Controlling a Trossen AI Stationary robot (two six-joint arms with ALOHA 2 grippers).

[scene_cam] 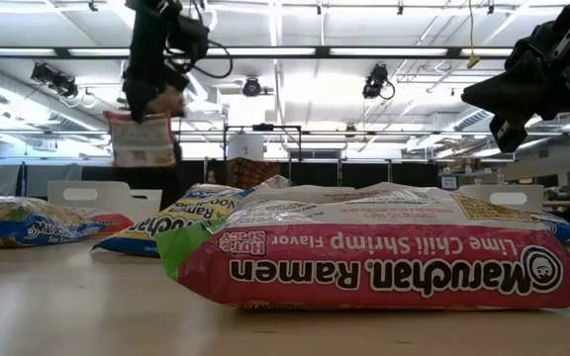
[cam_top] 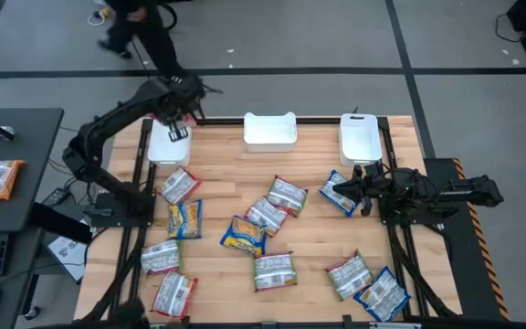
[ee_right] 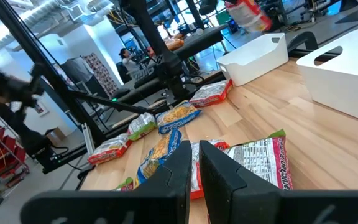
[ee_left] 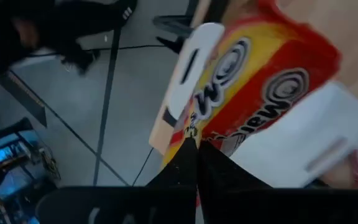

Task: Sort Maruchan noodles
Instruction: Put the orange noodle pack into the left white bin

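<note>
1. Two grippers: left gripper [ee_left: 196,144] clamped on red packet [ee_left: 253,81], hanging above left bin [cam_top: 169,144].
2. Right gripper [cam_top: 350,192] hovers over blue packet [cam_top: 338,195] right of that bin; packet partly hidden.

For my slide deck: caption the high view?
Left claw holds a ramen packet over the left bin.

"Maruchan Ramen", "Lime Chili Shrimp Flavor", upside down on nearest packet [scene_cam: 384,259], "Maruchan" on blue packet [scene_cam: 23,222]
</note>
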